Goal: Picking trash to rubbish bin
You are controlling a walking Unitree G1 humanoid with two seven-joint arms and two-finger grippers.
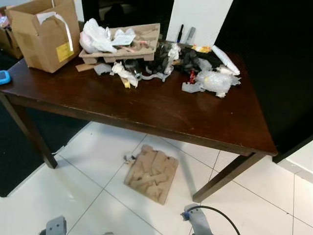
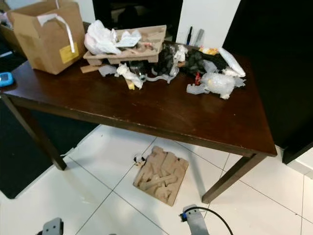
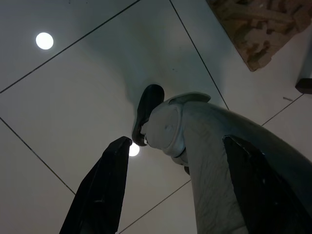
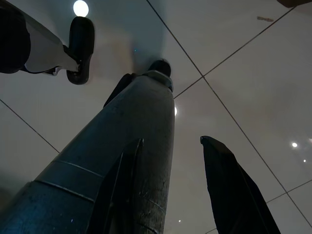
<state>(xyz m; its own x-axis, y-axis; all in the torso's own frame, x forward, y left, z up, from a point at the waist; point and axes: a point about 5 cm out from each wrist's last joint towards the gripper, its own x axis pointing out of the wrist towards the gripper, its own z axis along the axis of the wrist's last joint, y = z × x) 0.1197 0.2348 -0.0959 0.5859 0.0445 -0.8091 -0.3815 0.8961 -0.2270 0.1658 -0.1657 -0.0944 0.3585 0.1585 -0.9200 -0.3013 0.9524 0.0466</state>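
Trash lies along the far side of a dark wooden table [image 1: 146, 110]: a moulded pulp tray [image 1: 139, 46] with a white plastic bag [image 1: 97, 36] on it, crumpled paper scraps [image 1: 124, 74], black packing pieces [image 1: 164, 62] and a clump of clear wrap [image 1: 216, 81]. Another brown pulp tray [image 1: 151, 174] lies flat on the white tiles under the table's front edge. Both arms hang low at my sides. My left gripper [image 3: 180, 195] is open above the floor, and my right gripper [image 4: 178, 195] is open too, each holding nothing.
An open cardboard box [image 1: 44, 32] stands on the table's far left corner, with a small blue object [image 1: 4, 77] at the left edge. Table legs [image 1: 227, 174] stand left and right. A dark mat [image 1: 19, 156] lies left; a black wall panel [image 1: 279, 73] is right.
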